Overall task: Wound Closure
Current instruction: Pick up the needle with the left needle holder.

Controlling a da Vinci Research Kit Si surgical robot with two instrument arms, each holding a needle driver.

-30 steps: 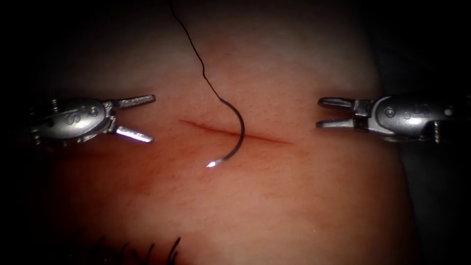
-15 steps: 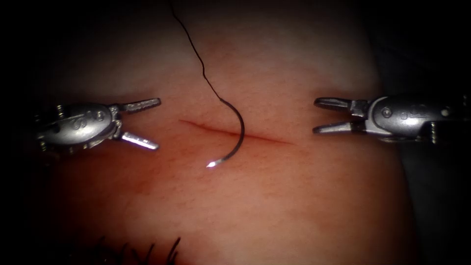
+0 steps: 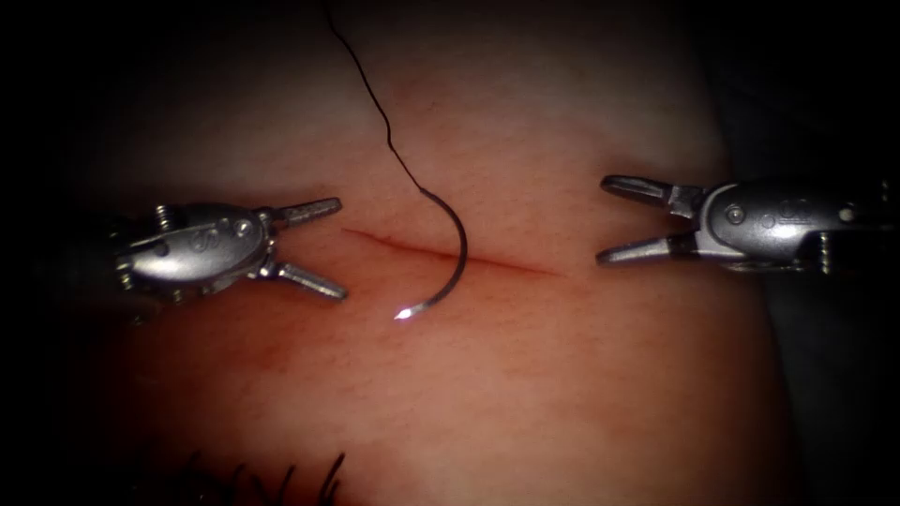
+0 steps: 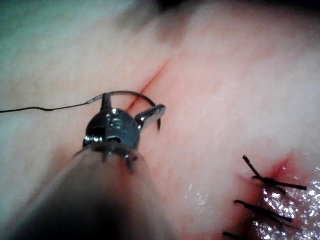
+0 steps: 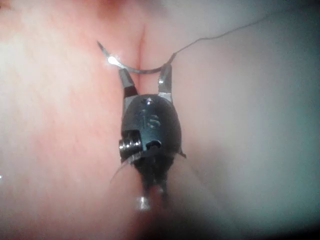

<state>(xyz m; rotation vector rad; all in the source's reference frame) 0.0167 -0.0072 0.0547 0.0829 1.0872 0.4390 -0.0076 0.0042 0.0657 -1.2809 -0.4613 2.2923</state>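
Endoscope view: one needle (image 3: 457, 251) lying free across one cut (image 3: 450, 255) on tissue (image 3: 525, 375), one thread (image 3: 370, 89) trailing far; two claws, left claw (image 3: 326, 247) and right claw (image 3: 614, 218), both gaping wide, empty.

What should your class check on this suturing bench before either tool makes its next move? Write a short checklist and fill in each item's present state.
1. Left tool free of load: ok. Its jaws are open and hold nothing, left of the cut.
2. Right tool free of load: ok. Its jaws are open and hold nothing, right of the cut.
3. Needle free to pick up: ok. It lies on the tissue across the cut, held by neither tool.
4. Needle out of the tissue: ok, as far as it looks; its tip glints bare.
5. Thread joined to the needle: ok. It runs off from the needle's blunt end.
6. Thread free of tangles farther off: cannot tell.
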